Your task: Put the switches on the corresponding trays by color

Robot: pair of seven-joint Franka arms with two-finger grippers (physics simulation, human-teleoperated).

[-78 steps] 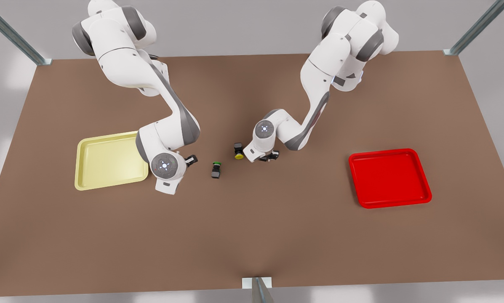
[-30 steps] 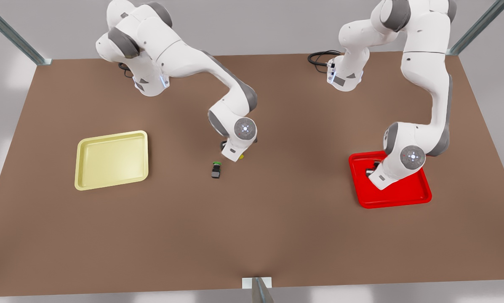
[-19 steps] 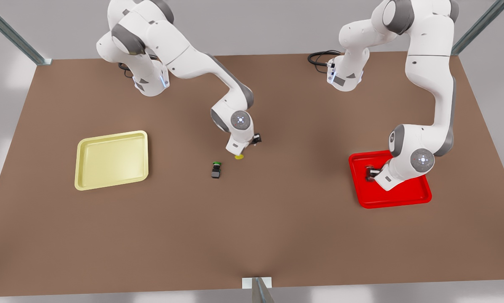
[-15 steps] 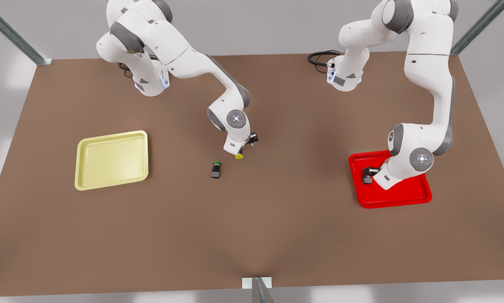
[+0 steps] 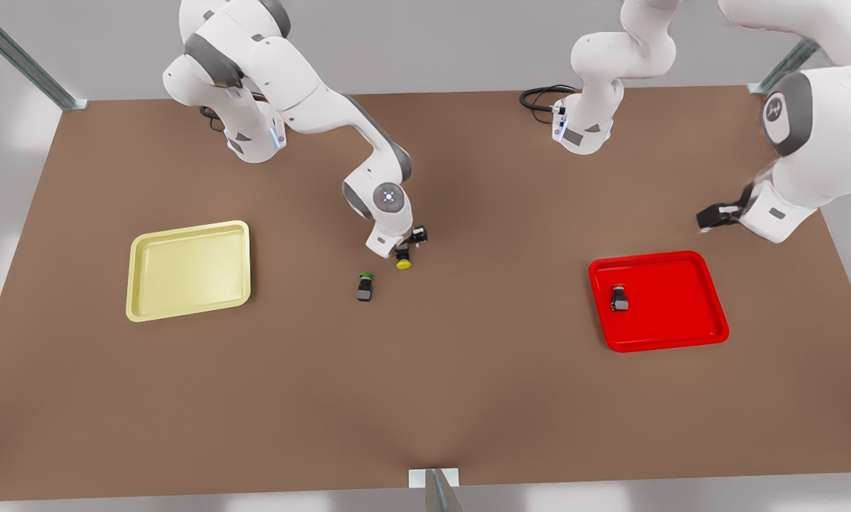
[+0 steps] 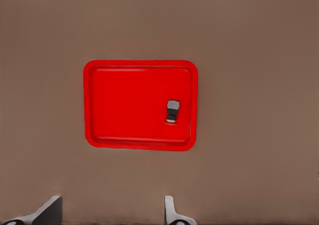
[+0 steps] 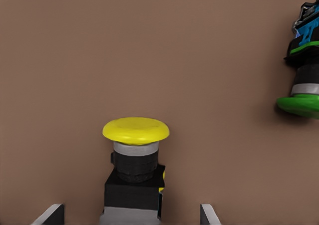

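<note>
The red-capped switch [image 5: 618, 298] [image 6: 172, 110] lies alone in the red tray [image 5: 674, 302] [image 6: 129, 105], near the tray's end toward the front view's left. My left gripper [image 5: 709, 217] [image 6: 110, 216] is open and hangs high above the table, beyond the tray's far right corner. The yellow-capped switch [image 5: 403, 260] [image 7: 134, 155] lies on the table at the middle. My right gripper [image 5: 407, 244] [image 7: 130, 216] is open and low over it, one finger on each side of the dark body with gaps showing. The pale yellow tray [image 5: 189, 270] sits bare at the front view's left.
A green-capped switch [image 5: 365, 286] [image 7: 303, 80] lies on the table just left of the yellow-capped one in the front view. Brown tabletop stretches between the two trays. A black cable [image 5: 539, 96] coils at the far edge.
My left gripper has let go of the red-capped switch in the red tray and risen up and away to the right. My right gripper has shifted slightly over the yellow-capped switch.
</note>
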